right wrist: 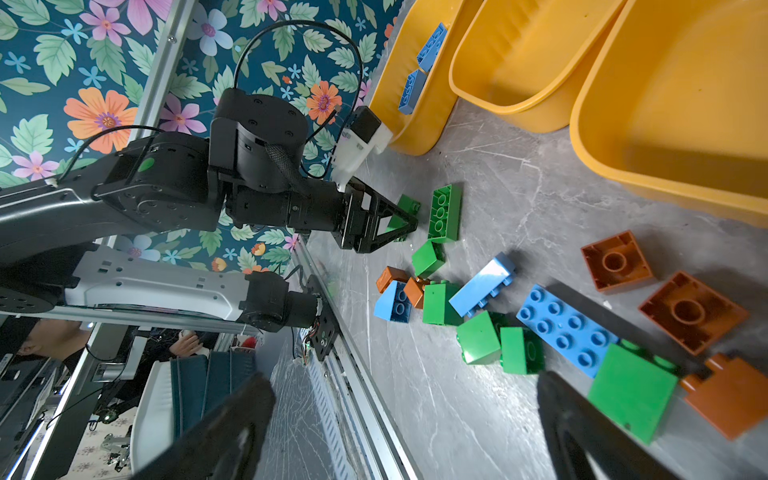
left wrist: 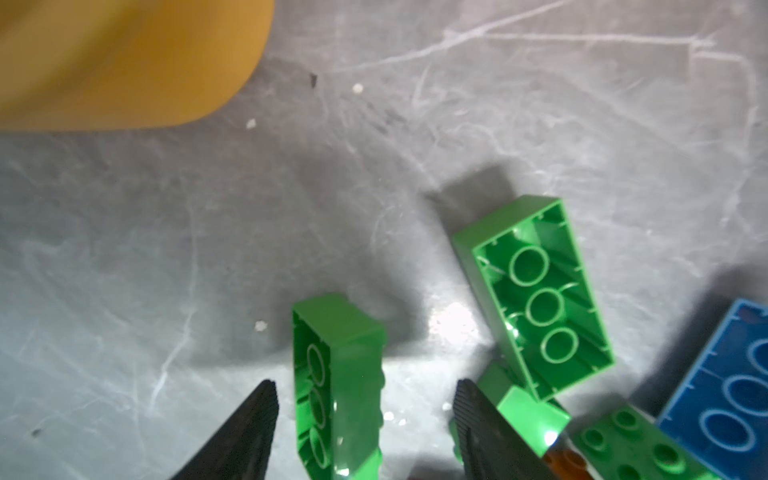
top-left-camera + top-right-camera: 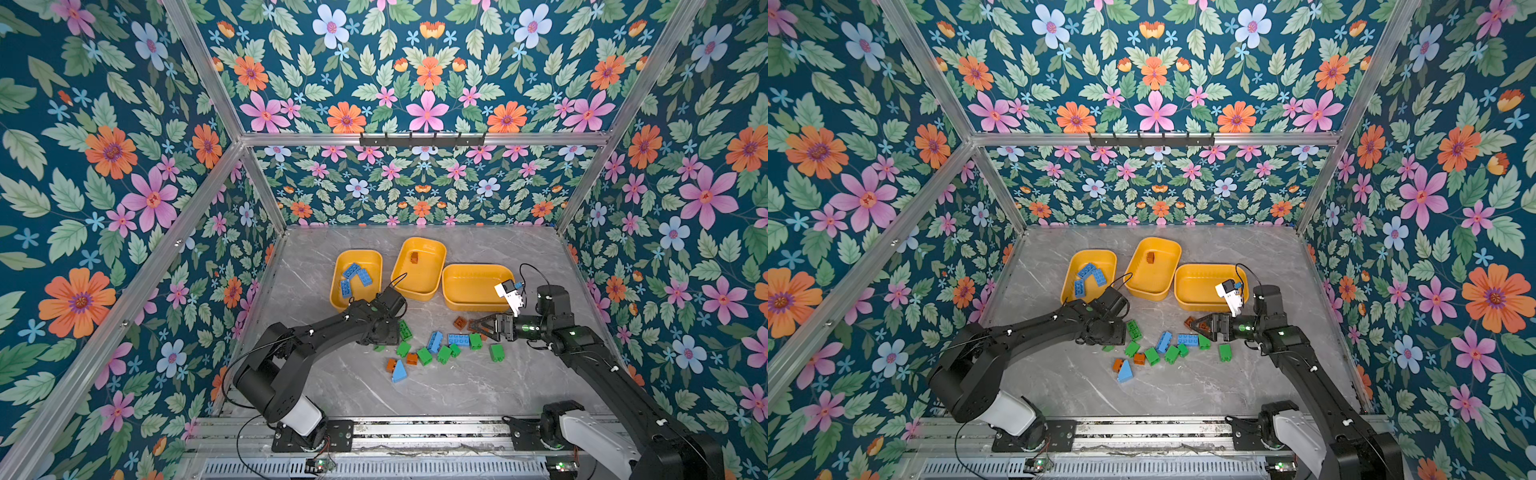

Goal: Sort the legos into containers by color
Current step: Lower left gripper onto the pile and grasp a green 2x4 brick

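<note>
Now the left gripper [image 2: 365,386], half spread, straddles a green brick [image 2: 332,332] on edge, long axis parallel to the jaws, seemingly untouched.

Grey marble-look table [image 3: 415,395] sat w/ teal floral wallpaper walls [image 3: 104,166] on 3 sides. Aluminium frame bars [image 3: 124,322] rose from its corners; black hook rail [image 3: 422,140] hung above its far edge.

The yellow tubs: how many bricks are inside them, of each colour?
Blue bricks: 3, all in one tub.
Brownish orange brick: 1, in the middle tub.
Green bricks: 0 in any tub; they lie on the table.
Total inside the tubs: 4.
</note>
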You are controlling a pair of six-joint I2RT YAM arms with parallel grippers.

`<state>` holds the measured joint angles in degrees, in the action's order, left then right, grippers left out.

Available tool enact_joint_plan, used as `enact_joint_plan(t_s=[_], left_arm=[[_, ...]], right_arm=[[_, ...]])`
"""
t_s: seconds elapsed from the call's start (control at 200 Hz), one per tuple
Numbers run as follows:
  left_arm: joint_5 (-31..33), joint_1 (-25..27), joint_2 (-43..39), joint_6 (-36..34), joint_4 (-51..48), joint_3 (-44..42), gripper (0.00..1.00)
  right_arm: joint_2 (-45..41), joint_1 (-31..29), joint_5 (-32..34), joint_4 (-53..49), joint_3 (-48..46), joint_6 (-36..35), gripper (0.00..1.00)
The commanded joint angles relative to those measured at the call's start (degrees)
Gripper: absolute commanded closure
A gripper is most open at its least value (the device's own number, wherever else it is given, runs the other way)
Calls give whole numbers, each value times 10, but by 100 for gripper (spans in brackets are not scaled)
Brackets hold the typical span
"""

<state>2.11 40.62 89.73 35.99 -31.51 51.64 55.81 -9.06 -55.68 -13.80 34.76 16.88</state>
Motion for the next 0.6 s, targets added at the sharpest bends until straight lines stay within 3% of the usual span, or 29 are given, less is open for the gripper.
enact_joint_plan(t_s=[0.0, 0.595], left_arm=[[12, 0, 6, -1, -20, 2, 30], [-32, 33, 7, 39, 10, 31, 33]], right_arm=[[0, 0, -10, 4, 0, -2, 1], [5, 0, -13, 11, -5, -2, 1]])
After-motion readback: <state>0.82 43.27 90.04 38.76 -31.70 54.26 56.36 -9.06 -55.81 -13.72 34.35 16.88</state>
